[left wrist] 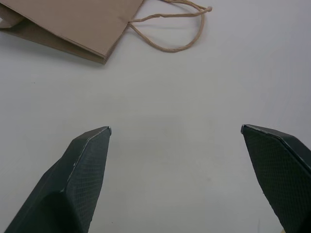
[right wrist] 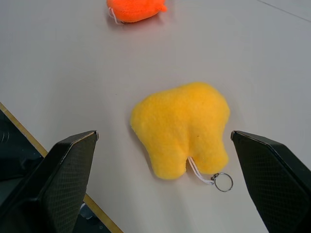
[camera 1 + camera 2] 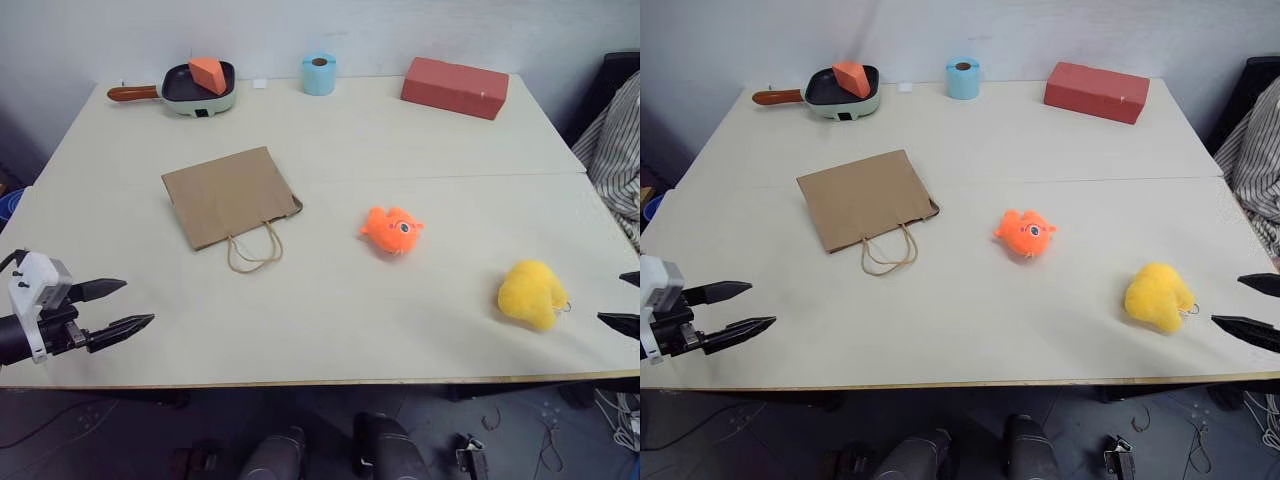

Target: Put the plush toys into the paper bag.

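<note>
From the head views, I've got the paper bag (image 3: 230, 195) lying flat on the surface (image 3: 330, 300), handles toward me; the orange plush toy (image 3: 391, 229) sits just right of it, apart; the yellow plush toy (image 3: 533, 293) lies near the right front edge; my left gripper (image 3: 115, 308) hangs over the left front corner, fingers spread, nothing held; right gripper (image 3: 1250, 305) at the right edge, spread too. Left wrist view: fingers (image 1: 82, 170) wide apart, bag corner and cord handle ahead. Right wrist view: yellow toy, keyring showing, lies between the parted fingers (image 2: 63, 179), untouched; orange toy beyond.
</note>
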